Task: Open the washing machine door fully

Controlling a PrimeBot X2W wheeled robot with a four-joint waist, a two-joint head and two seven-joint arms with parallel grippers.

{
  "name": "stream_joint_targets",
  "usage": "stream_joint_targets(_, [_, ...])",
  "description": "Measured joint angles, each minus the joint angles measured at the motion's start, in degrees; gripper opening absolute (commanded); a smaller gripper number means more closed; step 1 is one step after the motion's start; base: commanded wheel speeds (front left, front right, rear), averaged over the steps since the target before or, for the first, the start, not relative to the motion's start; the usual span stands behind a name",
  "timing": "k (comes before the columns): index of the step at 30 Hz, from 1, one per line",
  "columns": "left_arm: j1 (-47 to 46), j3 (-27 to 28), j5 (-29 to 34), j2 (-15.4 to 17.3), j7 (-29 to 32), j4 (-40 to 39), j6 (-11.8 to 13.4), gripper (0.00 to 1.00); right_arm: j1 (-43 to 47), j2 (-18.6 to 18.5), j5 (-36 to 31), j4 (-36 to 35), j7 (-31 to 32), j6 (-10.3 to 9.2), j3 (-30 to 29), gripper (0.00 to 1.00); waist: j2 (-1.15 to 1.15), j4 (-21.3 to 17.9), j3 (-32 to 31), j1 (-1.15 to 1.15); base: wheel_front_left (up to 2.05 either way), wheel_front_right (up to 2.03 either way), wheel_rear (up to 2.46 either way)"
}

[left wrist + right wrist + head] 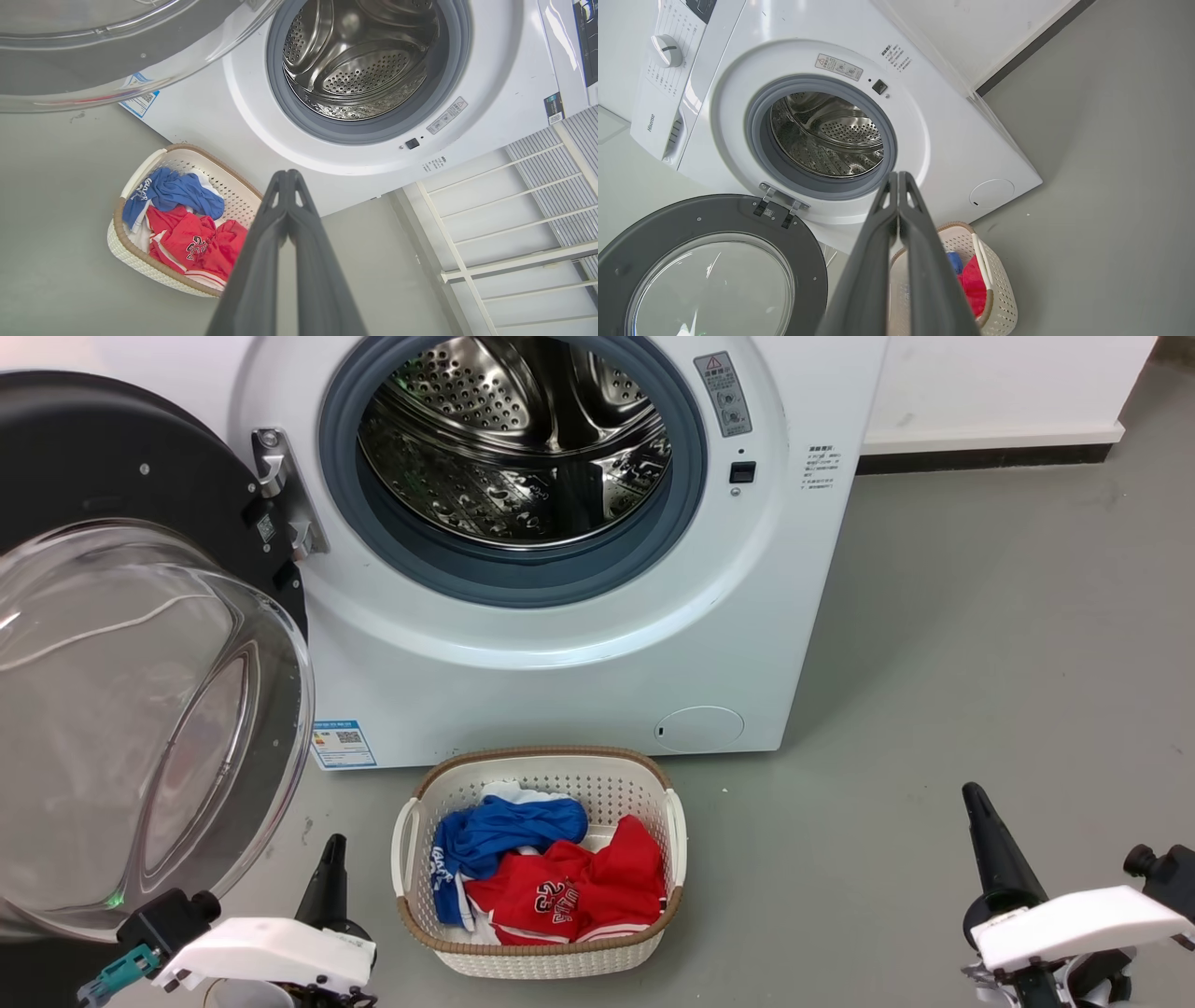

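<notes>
Nearest, at the lower corners of the head view: left gripper (331,861) and right gripper (978,817), each with fingers pressed together in its wrist view, pinching nothing, apart from the machine. Left of the opening: washing machine door (131,691), swung wide on its hinge (280,490), glass bowl bulging toward the robot, well clear of the drum (513,439). Judged fully open, or very nearly. On the floor just before the machine: laundry basket (541,961) holding red and blue clothes.

Risks:
- Left fingertip near the bowl's lower edge. Any upward or leftward sweep is liable to knock the glass, swing the door back toward the opening, or strain the hinge.
- A forward roll of the base is liable to shove the basket.
</notes>
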Motion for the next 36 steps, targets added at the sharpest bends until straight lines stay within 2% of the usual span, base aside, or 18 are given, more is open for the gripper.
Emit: stream_joint_targets(36, [-2.3,5.79,-17.36,-3.36,5.26,1.26,-5.3,0.0,-2.1,0.19,22.95,2.24,3.1,-0.01,-1.99,0.0,0.0,1.41,0.26,0.0,0.0,0.0,0.0])
